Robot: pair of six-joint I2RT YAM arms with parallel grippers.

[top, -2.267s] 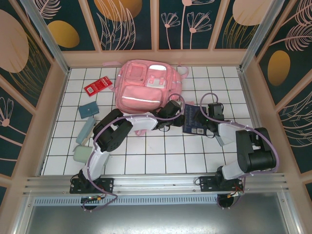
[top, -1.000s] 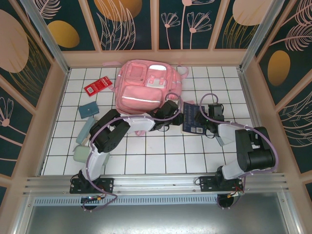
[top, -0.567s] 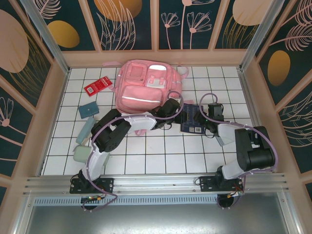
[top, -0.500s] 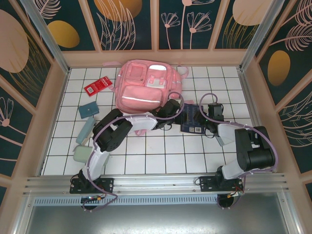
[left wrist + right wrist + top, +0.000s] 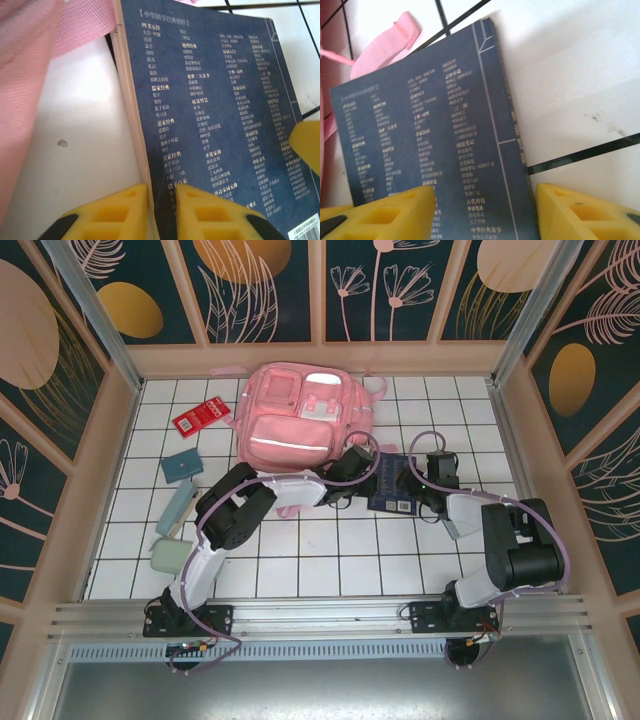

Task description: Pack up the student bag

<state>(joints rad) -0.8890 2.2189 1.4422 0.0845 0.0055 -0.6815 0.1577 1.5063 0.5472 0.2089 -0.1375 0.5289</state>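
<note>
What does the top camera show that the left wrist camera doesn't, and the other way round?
The top view takes in the whole pink backpack, a red packet and a teal box. The left wrist view brings out the columns of print on the book, its page edge, and the left pincer closed on that edge. Both show the dark blue book next to the backpack.

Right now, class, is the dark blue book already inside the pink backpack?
No, the dark blue book lies flat on the white tiled table beside the pink backpack.
</note>
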